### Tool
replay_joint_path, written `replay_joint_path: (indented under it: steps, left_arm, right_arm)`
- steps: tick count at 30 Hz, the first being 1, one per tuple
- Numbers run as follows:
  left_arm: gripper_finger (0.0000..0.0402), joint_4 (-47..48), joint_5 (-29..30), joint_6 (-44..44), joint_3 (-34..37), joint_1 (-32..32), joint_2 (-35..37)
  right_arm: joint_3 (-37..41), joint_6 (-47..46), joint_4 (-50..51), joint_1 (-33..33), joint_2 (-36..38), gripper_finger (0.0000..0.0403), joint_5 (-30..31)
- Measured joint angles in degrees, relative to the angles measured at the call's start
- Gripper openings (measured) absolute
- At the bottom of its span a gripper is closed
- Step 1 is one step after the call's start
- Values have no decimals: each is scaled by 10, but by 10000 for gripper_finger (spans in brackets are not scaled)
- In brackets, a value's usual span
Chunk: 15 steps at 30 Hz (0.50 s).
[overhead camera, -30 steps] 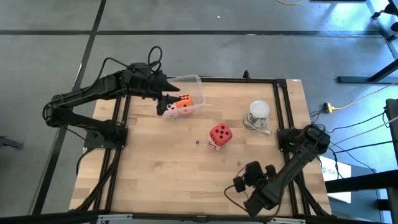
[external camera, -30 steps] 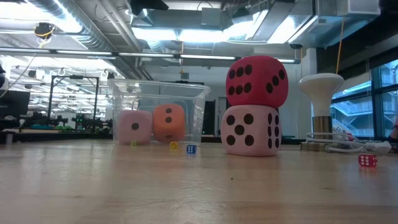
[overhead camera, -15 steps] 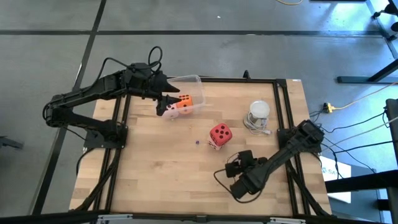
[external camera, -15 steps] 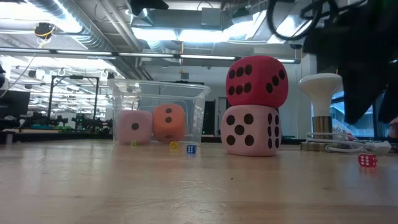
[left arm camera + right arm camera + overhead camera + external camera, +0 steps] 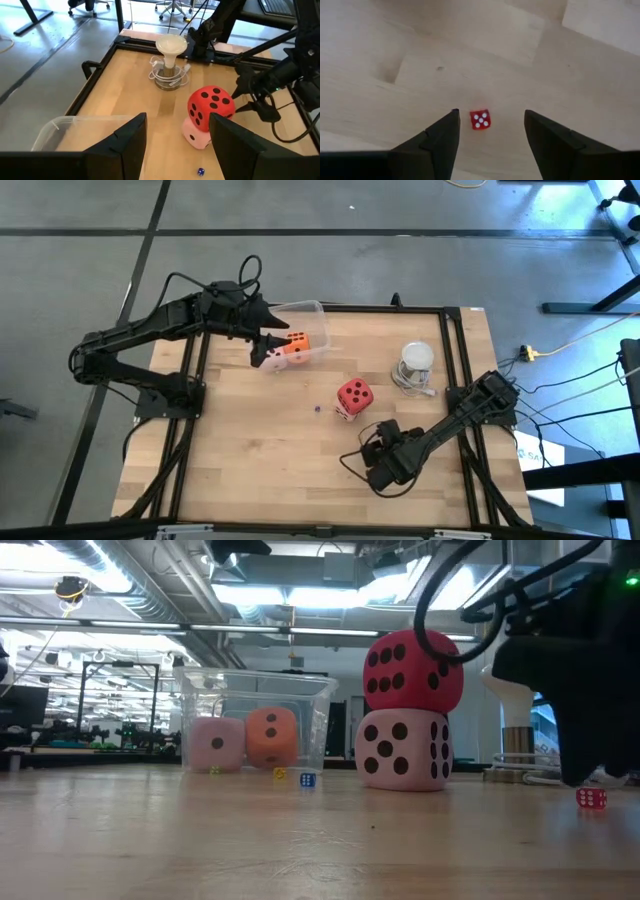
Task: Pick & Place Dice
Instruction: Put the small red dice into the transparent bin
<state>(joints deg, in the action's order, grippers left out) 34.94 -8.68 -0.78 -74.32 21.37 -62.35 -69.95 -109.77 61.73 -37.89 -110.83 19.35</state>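
- Red die (image 5: 353, 393) stacked squarely on pale pink die (image 5: 402, 749), mid surface (image 5: 250, 460), both clear of the tub.
- Clear tub (image 5: 303, 330) beyond the stack, toward the left arm; orange die (image 5: 297, 344) and pink die (image 5: 217, 744) inside, side by side.
- Left claw (image 5: 268, 346) at the tub's rim, fingers (image 5: 131, 141) spread, holding nothing.
- Right claw (image 5: 364, 464) low over the surface, just short of the stack, fingers (image 5: 440, 137) parted, released; tiny red die (image 5: 480, 119) on the wood between them, untouched.
- White lamp-like stand (image 5: 415, 365) with coiled cable beside the stack, toward the right arm.
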Motion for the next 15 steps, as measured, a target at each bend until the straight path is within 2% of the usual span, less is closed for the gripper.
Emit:
replay_joint_path:
  steps: [8, 15]
  left_arm:
    - [202, -9, 6, 0, 0, 0, 0]
    - [202, -9, 12, 4, 0, 0, 0]
  right_arm:
    - [9, 55, -37, 5, 0, 189, -3]
    - [9, 103, -44, 20, 0, 180, -13]
